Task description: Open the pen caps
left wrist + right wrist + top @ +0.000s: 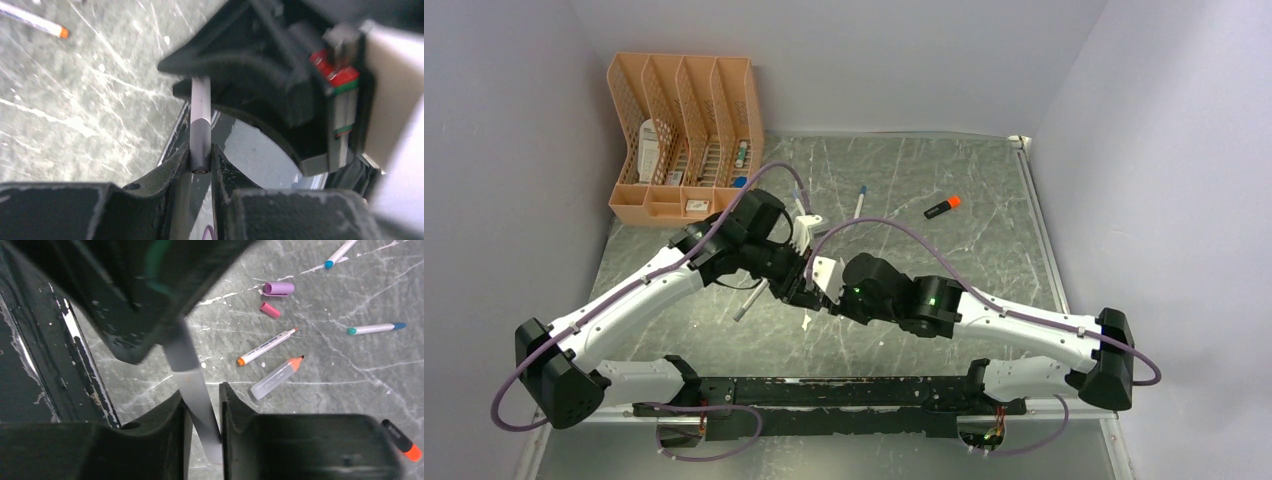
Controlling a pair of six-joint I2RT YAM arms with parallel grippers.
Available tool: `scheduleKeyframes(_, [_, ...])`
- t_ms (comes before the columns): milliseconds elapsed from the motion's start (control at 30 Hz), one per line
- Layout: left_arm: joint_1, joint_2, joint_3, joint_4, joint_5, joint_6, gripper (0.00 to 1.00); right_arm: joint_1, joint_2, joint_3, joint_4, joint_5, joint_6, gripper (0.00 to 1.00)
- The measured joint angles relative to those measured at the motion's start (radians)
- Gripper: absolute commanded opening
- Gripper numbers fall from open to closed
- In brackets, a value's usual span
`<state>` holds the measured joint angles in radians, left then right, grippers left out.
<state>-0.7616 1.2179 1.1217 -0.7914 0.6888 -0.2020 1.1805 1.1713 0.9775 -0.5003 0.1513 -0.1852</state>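
Centre of the counter (984,260), seen from above: left arm (644,290) and right arm (1014,320) bent inward, tips nose to nose. In the left pincer (200,155), clenched from both sides: the grey cap (200,142), a short dark stub, butt end about level with the fingertips. In the right pincer (201,395), likewise clenched: the barrel (200,405), running back between the fingers toward the wrist camera. Cap butted tight against barrel at a plain seam, not yet off, the whole length spanning the two pincers.

Loose on the counter beyond, in the right wrist view: a purple cap (279,288) and a pink cap (270,309), near each other but apart, both on their sides. Nearer the pincer, an orange-ended pen (265,346), and just beside it, not touching, a short grey piece (276,377) tipped in orange. Off to the right and well apart, a teal-and-blue pen (375,328); at the top edge, a blue-tipped pen (340,251), partly out of frame. In the bottom right corner, a black marker (402,442) with an orange tip.

Far left corner of the counter, from above: an orange rack (684,130), slotted, small items inside too small to tell.
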Motion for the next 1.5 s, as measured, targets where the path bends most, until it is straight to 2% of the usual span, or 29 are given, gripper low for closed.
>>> scheduleKeyframes(67, [0.004,0.003,0.008,0.026,-0.010,0.000,0.31,0.009,0.001,-0.006,0.001,-0.005,-0.003,0.07])
scheduleKeyframes(133, [0.003,0.008,0.017,0.034,-0.013,-0.018,0.39,0.011,-0.002,-0.009,0.013,0.008,0.004,0.01])
scheduleKeyframes(333, [-0.007,0.024,0.031,0.075,-0.050,-0.068,0.57,0.003,-0.060,-0.024,0.050,0.030,0.078,0.00])
scheduleKeyframes(567, [-0.007,0.010,0.027,0.225,-0.142,-0.159,0.67,-0.016,-0.109,-0.065,0.085,0.047,0.251,0.00])
scheduleKeyframes(700, [-0.002,-0.073,-0.015,0.370,-0.201,-0.224,0.68,-0.024,-0.119,-0.072,0.098,0.025,0.358,0.00])
scheduleKeyframes(867, [-0.001,-0.171,-0.100,0.521,-0.251,-0.296,0.69,-0.045,-0.209,-0.133,0.161,-0.038,0.486,0.00])
scheduleKeyframes(1100, [-0.001,-0.201,-0.208,0.676,-0.267,-0.387,0.70,-0.113,-0.370,-0.230,0.316,-0.195,0.619,0.00])
scheduleKeyframes(1500, [0.003,-0.224,-0.302,0.889,-0.261,-0.486,0.69,-0.238,-0.323,-0.274,0.451,-0.422,0.721,0.00])
